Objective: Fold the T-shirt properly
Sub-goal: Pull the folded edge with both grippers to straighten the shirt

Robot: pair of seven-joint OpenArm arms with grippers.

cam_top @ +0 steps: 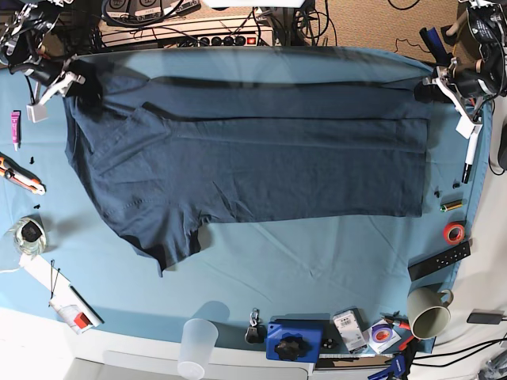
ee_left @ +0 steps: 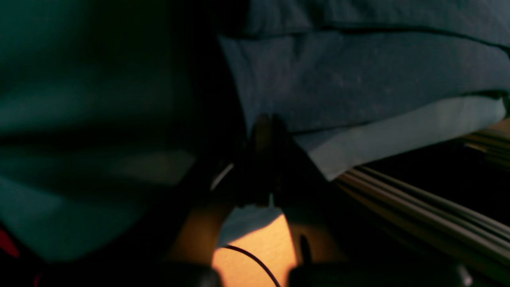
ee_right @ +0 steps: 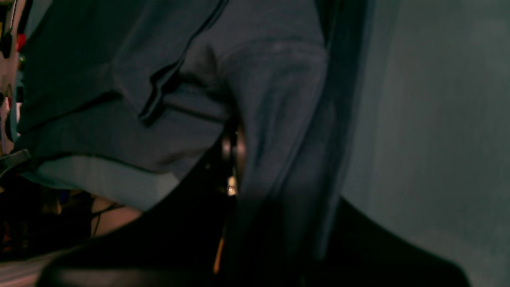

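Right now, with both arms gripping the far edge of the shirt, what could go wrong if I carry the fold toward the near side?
1. The left gripper and right gripper each pinch only a corner of the T-shirt; the cloth could slip out mid-carry.
2. The near sleeve lies crumpled and may fold under unevenly.
3. The teal table cloth already shows wrinkles; dragging the shirt may bunch it toward the plastic cup and mug.
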